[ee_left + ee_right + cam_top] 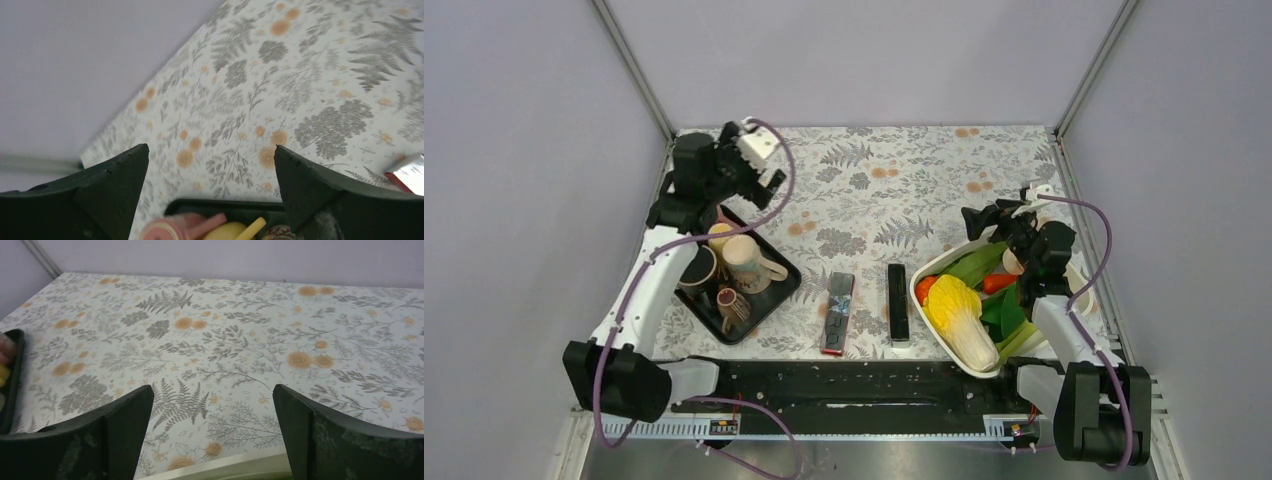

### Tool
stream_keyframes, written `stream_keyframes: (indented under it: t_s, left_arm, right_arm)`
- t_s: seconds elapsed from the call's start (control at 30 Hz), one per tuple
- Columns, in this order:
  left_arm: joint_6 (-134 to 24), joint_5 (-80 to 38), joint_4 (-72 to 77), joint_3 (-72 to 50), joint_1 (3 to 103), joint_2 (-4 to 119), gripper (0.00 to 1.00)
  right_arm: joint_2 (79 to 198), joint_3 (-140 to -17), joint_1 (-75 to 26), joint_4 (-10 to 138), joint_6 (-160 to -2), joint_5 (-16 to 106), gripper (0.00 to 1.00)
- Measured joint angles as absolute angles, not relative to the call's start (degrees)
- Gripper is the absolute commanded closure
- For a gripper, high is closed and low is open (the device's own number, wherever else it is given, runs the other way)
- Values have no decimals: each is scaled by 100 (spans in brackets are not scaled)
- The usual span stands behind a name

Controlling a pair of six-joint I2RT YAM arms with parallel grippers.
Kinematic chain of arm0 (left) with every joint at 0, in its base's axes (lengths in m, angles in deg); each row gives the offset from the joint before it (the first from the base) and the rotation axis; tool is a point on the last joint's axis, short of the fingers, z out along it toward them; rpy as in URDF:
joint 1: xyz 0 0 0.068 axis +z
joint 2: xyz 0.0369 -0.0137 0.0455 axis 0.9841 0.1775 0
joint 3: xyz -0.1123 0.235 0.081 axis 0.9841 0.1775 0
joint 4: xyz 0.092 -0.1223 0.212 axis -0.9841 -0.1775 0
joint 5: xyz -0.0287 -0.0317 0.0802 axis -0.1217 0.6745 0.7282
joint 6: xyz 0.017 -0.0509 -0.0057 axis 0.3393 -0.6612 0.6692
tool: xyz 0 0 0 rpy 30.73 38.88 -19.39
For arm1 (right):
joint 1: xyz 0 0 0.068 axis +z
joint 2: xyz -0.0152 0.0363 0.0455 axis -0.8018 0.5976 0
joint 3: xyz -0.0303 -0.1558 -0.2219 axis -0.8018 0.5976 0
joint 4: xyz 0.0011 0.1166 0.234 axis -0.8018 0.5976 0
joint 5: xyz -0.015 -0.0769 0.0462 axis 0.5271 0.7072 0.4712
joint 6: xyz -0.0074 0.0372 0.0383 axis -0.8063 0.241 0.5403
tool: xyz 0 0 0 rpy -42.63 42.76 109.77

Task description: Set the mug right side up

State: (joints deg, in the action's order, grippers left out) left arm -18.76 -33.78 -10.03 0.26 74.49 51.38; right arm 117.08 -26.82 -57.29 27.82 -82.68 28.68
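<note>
A black tray (769, 300) at the left holds several mugs. A cream mug (746, 262) in its middle seems to stand base up, handle to the right. Around it are a dark mug (699, 268), a yellow mug (721, 237) and a brown patterned mug (732, 305) on its side. My left gripper (762, 165) hangs open above the tray's far end and holds nothing. In the left wrist view, below the gripper (210, 147), show the tray rim (225, 204), a pink striped mug (165, 230) and the yellow mug (227, 231). My right gripper (999, 208) (212, 387) is open and holds nothing.
Two remotes lie near the front middle, one red and silver (837, 312), one black (898, 303). A white basket (924, 275) of vegetables sits under the right arm; its rim (225, 467) shows below the right fingers. Grey walls close in the patterned table.
</note>
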Motion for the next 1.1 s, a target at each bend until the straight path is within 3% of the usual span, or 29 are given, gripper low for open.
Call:
stream_keyframes:
  t_s: [0.13,0.37,0.43,0.63,0.8,1.0,1.1]
  left_arm:
    - [-164,-3063,-3287,-1535,6009,5522,7]
    - [1593,-1404,-5431,-608,4547,6182,15]
    - [1842,-948,-5590,-407,4459,6442,17]
    - [2174,-25,-5169,-206,4363,7024,36]
    - [2251,283,-4871,-140,4344,7553,60]
    - [2242,397,-4926,-121,4339,7741,69]
    - [2214,423,-4932,-121,4339,7841,89]
  right_arm:
    - [11738,-2697,-5646,2819,-8192,2321,1]
    - [12066,-2763,-5336,2869,-8192,1845,1]
    - [12125,-2763,-5235,2876,-8194,1819,1]
    - [12387,-2765,-5071,2867,-8198,1806,1]
    - [12503,-2765,-5032,2854,-8198,1806,1]
    - [12564,-2765,-5021,2835,-8196,1806,1]
    - [12578,-2765,-5016,2806,-8196,1806,1]
